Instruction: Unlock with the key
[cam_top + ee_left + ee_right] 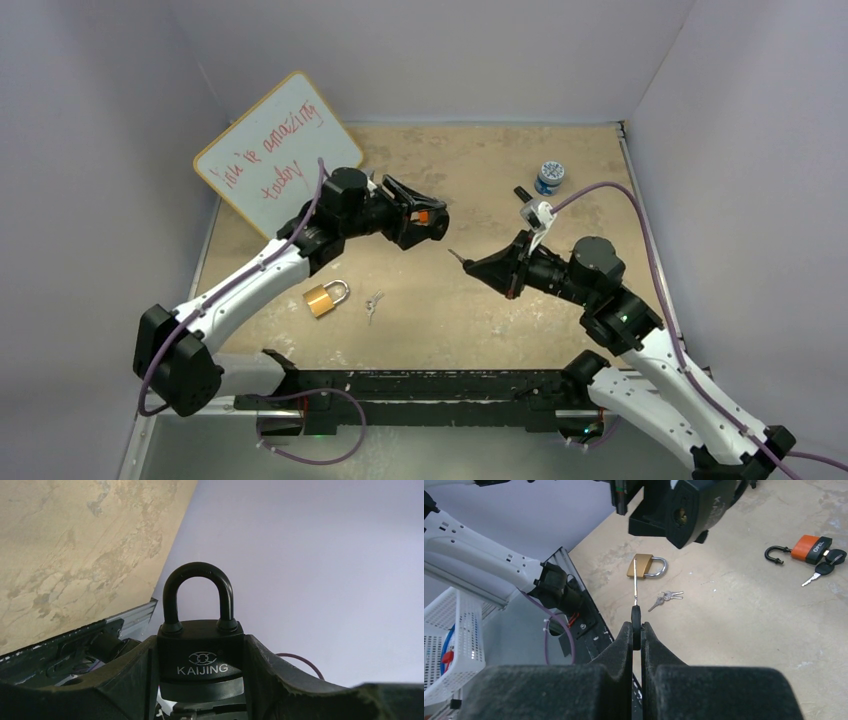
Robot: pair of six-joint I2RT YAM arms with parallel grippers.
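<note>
My left gripper (428, 222) is shut on a black KAIJING padlock (201, 656), held above the table with its closed shackle pointing away from the wrist; the fingers (134, 680) press both sides of the body. In the right wrist view the padlock (694, 507) shows its keyhole end at the top. My right gripper (637, 630) is shut on the black head of a key (635, 587), whose thin blade points toward the padlock. The blade tip stays apart from the keyhole, below and left of it. In the top view my right gripper (470, 264) faces the left one across a small gap.
A brass padlock (325, 297) and a small bunch of keys (374, 303) lie on the table near the left arm. An orange padlock with keys (811, 547) lies farther back. A whiteboard (275, 155) leans at the back left, and a blue-white jar (549, 177) stands at the back right.
</note>
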